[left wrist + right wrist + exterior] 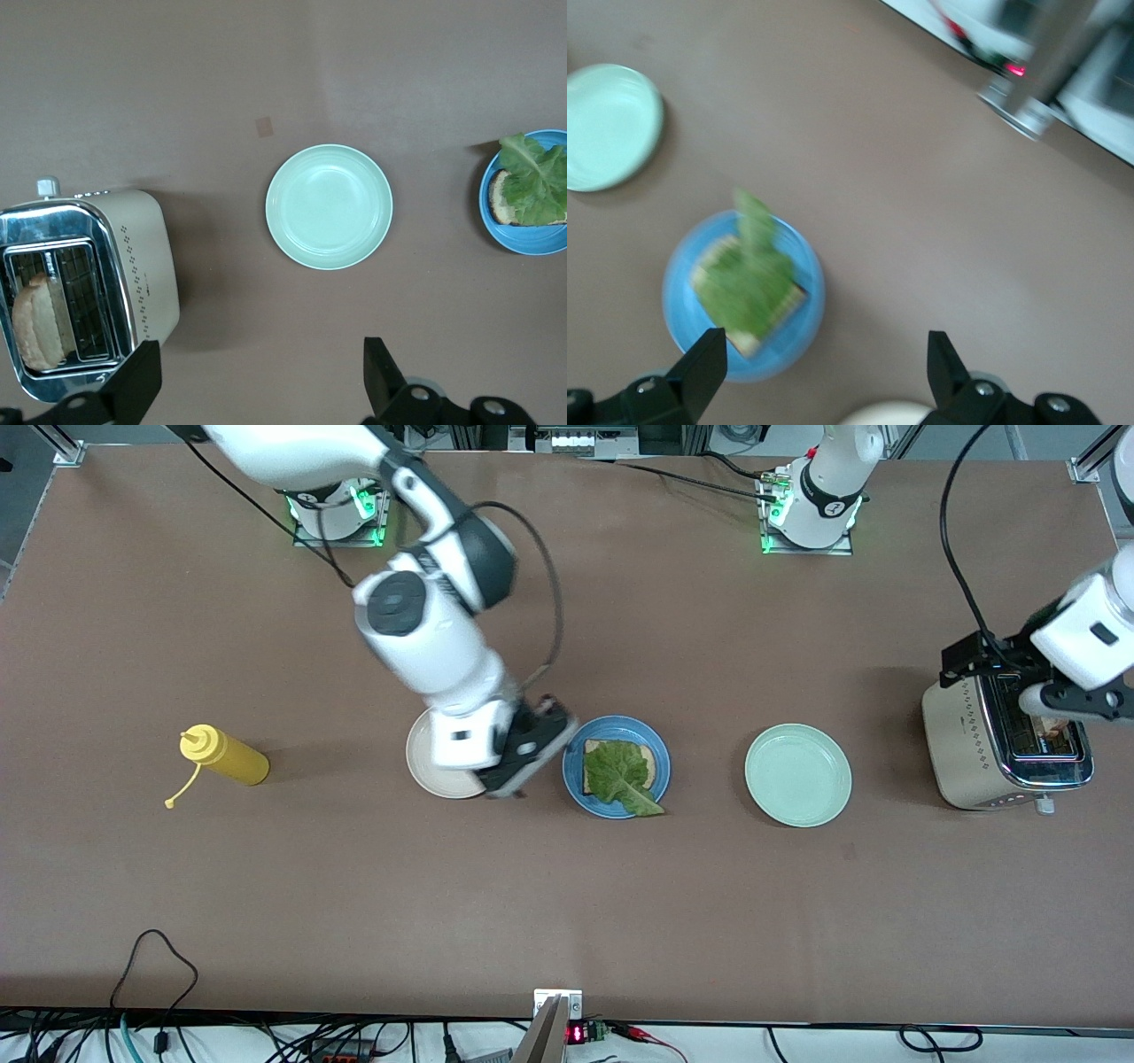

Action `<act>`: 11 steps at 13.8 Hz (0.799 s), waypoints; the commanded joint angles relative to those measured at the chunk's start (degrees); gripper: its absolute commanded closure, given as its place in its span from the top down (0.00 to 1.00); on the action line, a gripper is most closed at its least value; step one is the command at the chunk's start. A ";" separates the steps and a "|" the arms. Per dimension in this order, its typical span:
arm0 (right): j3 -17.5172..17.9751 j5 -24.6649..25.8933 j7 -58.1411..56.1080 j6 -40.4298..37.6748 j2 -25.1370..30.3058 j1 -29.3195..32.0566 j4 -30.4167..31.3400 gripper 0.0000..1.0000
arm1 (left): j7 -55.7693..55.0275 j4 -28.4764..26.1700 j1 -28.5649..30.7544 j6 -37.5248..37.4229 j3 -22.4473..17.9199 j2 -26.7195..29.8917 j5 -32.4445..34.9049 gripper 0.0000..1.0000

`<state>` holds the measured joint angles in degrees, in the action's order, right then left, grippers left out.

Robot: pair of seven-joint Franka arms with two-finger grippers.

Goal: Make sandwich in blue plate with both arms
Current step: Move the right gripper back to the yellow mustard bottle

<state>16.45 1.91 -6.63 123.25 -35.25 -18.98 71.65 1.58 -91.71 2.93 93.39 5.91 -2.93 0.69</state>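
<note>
- The sandwich (620, 772) is incomplete: one slice of light brown toast lies in the round bright blue plate (577, 783), with a ruffled green lettuce leaf (622, 779) on top; the leaf's tip reaches over the plate's rim on the side nearer the front camera. No upper slice is on it.
- The blue plate sits mid-table, between a round cream-white plate (426, 763) toward the right arm's end and a round pale mint-green plate (797, 775) toward the left arm's end.
- The right gripper (523, 766) hangs over the gap between the cream-white plate and the blue plate; its black fingers (700, 372) stand wide apart and hold nothing.
- The left gripper (1054, 700) hovers over a beige and chrome two-slot toaster (966, 753) at the left arm's end of the table; its fingers (137, 381) are spread wide and empty.
- A second slice of toast (35, 323) stands in one toaster slot.
- A yellow squeeze bottle (226, 755) stands upright toward the right arm's end, well apart from the plates.
</note>
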 commanded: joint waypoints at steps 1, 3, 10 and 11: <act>0.95 -1.02 -3.72 -6.24 3.87 7.70 2.88 1.00 | -1.14 -8.05 -2.41 3.38 -2.31 6.62 -1.21 1.00; 1.13 -5.48 -9.86 -11.07 6.06 12.71 2.88 1.00 | -1.05 -7.61 -2.23 3.38 -2.04 6.36 -1.21 1.00; 1.04 -26.47 -43.84 -21.65 21.08 32.74 15.06 1.00 | -1.14 -7.52 -2.14 3.47 -1.78 6.18 -1.21 1.00; 0.95 -31.39 -50.52 -21.65 22.58 36.52 18.23 1.00 | -1.14 -7.60 -2.05 3.21 -1.87 6.18 -1.21 1.00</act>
<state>16.42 -22.04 -46.61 100.71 -18.52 10.83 80.09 0.78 -98.58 1.41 96.13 4.62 2.55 0.11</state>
